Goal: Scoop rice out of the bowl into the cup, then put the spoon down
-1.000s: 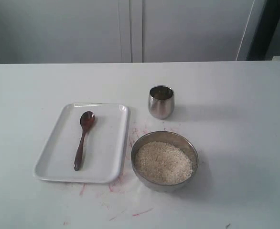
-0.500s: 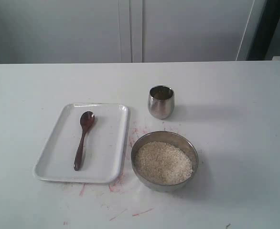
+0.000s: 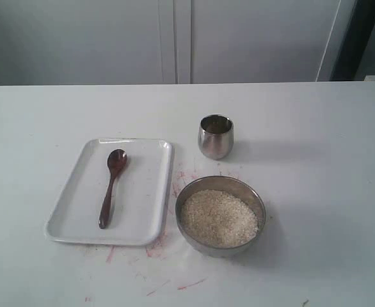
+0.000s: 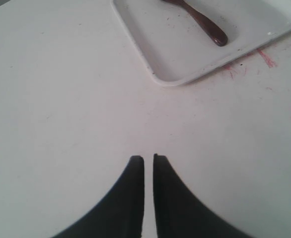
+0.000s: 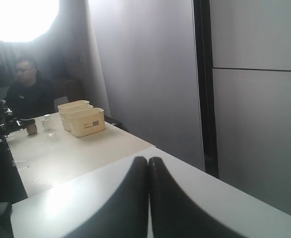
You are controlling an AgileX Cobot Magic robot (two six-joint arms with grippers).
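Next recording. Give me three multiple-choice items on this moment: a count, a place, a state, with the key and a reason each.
1. How many steel vessels stand on the table? A. one B. two C. three
2. Where does the spoon lie? A. on the white tray B. inside a vessel C. in a gripper
3. The left gripper is: A. wide open B. shut on the spoon C. shut and empty
Key: 1 B, only the cup and the bowl of rice; 2 A, it lies flat on the white tray beside the bowl; 3 C, its fingers nearly meet above bare table, holding nothing.
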